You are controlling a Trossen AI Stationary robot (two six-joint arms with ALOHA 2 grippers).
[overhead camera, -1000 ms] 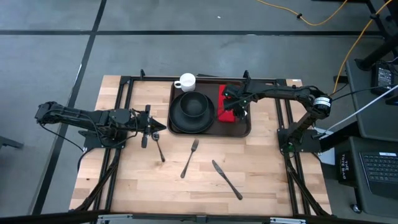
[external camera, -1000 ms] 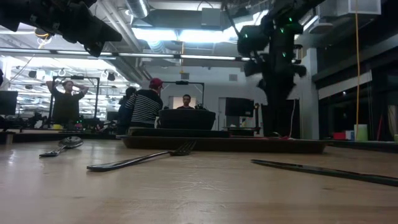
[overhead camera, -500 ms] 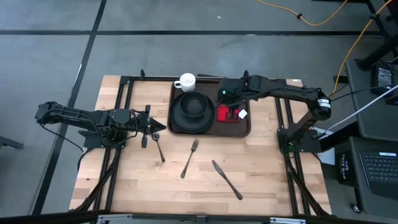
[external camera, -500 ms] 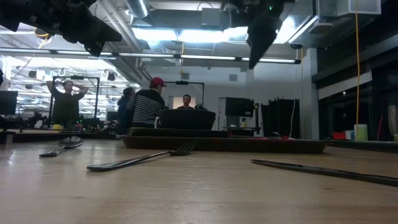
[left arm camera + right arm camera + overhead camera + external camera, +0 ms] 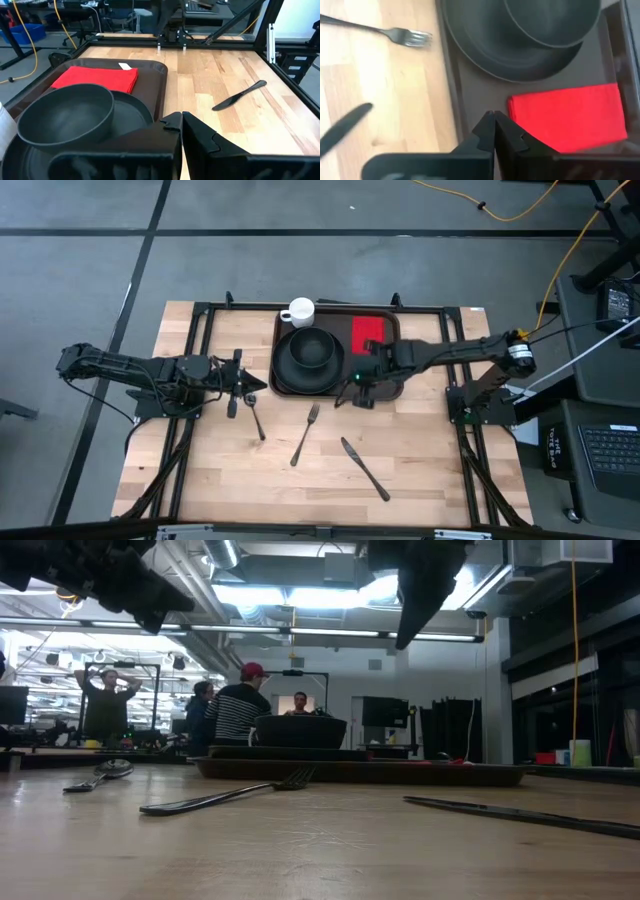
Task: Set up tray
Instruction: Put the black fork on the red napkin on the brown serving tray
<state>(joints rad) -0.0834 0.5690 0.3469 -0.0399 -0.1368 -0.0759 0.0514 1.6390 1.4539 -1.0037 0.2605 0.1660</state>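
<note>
The dark brown tray (image 5: 340, 320) lies at the table's far middle. On it are a black plate with a black bowl (image 5: 310, 352) and a flat red napkin (image 5: 368, 332). A white cup (image 5: 299, 310) stands at its far left corner. My right gripper (image 5: 348, 392) hangs shut above the tray's near edge, pointing steeply down with nothing between its fingers (image 5: 494, 119). My left gripper (image 5: 258, 385) waits shut above the table left of the tray, and it holds nothing (image 5: 181, 117).
A fork (image 5: 305, 435), a knife (image 5: 365, 470) and a spoon (image 5: 256, 420) lie on the bare wood between the tray and the table's near edge. In the low view, people stand in the room beyond the table.
My right gripper has lifted off the red napkin and swung toward the tray's near edge, rolling as it went. In the low view its fingers now taper to a shut point. The napkin stays flat on the tray.
</note>
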